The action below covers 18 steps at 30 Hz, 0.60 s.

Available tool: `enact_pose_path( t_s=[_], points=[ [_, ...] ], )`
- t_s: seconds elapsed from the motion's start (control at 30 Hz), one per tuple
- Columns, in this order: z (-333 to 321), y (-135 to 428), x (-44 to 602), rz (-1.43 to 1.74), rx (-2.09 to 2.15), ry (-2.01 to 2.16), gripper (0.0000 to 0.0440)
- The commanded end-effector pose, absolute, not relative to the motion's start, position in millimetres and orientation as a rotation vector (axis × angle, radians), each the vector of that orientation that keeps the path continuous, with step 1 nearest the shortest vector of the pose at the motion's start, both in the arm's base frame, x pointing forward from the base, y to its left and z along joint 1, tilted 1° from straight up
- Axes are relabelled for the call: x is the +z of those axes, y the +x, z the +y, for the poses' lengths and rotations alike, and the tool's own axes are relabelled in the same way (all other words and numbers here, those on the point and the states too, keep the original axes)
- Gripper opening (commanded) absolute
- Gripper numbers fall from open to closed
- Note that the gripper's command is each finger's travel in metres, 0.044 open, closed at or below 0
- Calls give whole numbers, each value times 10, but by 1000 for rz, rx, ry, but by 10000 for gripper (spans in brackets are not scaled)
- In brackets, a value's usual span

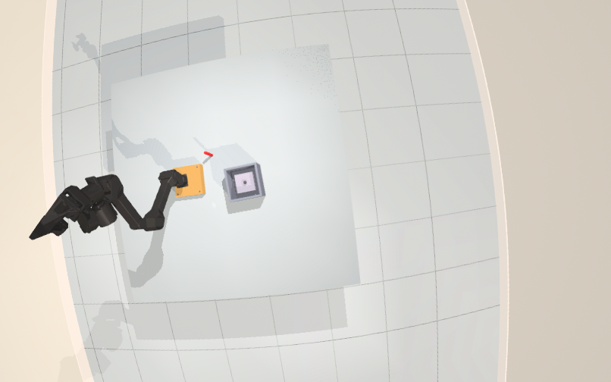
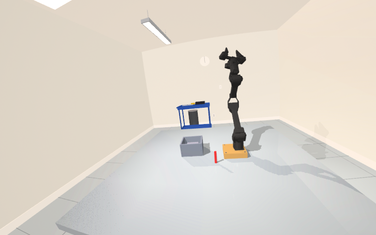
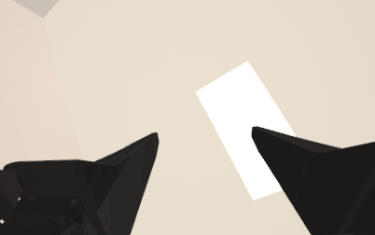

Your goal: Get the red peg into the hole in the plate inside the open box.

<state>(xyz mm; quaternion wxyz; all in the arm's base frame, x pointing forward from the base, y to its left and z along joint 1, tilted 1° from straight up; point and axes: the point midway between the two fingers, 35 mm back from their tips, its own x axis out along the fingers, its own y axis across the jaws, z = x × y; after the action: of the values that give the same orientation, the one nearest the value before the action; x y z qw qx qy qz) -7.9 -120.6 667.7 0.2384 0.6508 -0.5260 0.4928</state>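
The red peg (image 1: 208,154) (image 2: 215,156) stands upright on the table, between the box and the orange base of the arm in the exterior view. The grey open box (image 1: 261,180) (image 2: 191,149) stands on the table. At its bottom lies a pale plate (image 1: 239,176) with a dark hole (image 1: 244,182) near its middle; no peg shows in it. My gripper (image 2: 231,49) (image 3: 203,134) is open and empty, with its fingers wide apart. It is raised high above the table, far from the peg and box, and points upward.
The orange base plate (image 1: 196,175) (image 2: 235,155) under the arm is close to the peg. The table (image 1: 279,252) (image 2: 180,199) carries the box and peg. A blue cart (image 2: 195,106) stands behind the table. The wrist view shows the ceiling and a bright white panel (image 3: 238,107).
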Motion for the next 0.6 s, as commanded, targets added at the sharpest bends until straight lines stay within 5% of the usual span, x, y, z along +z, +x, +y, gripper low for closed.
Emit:
enact_pose_path(
  t_s=[0.0, 0.57],
  points=[
    [-1165, -67, 6676, -1423, 1343, 1776, 420],
    [543, 298, 6589, -894, 1344, 1429, 440]
  ],
)
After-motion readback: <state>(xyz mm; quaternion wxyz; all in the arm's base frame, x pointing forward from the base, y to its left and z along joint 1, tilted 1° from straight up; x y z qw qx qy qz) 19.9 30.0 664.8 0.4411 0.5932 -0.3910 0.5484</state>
